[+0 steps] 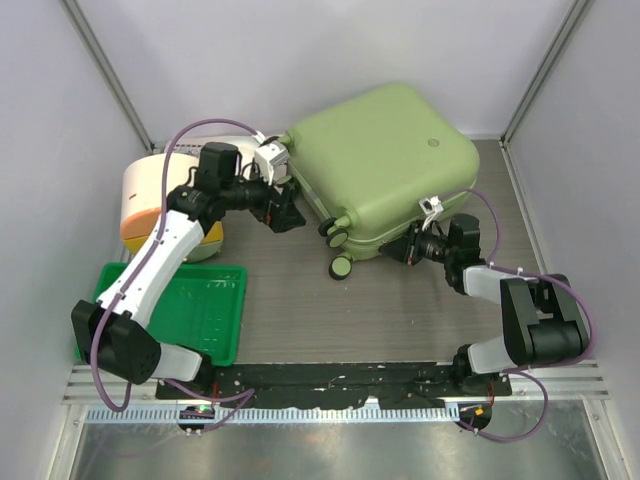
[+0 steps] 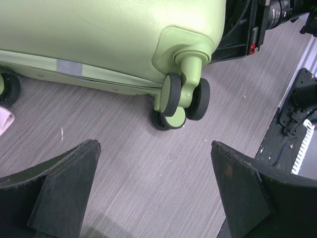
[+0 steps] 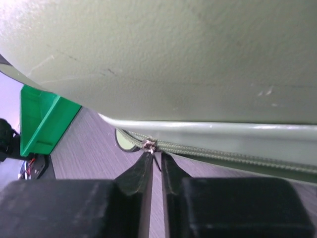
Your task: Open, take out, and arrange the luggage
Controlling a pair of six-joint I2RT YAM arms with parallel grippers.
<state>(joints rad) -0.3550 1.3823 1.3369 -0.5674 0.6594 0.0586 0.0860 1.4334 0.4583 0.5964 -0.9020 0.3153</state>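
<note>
The large pale green hard-shell luggage (image 1: 390, 165) lies flat and closed at the upper centre-right of the overhead frame, on the grey wood-grain surface (image 1: 290, 300). The right end effector (image 3: 157, 157) sits at its lower edge. Its jaws are drawn narrow to a slit at the small metal zipper pull (image 3: 148, 145), which it appears to pinch, though the tab itself is hard to see. The left end effector (image 2: 153, 148) stands wide, holding nothing, near the dark-tyred twin wheels (image 2: 181, 96). A flat bright green plastic tray (image 1: 200, 305) lies at lower left.
</note>
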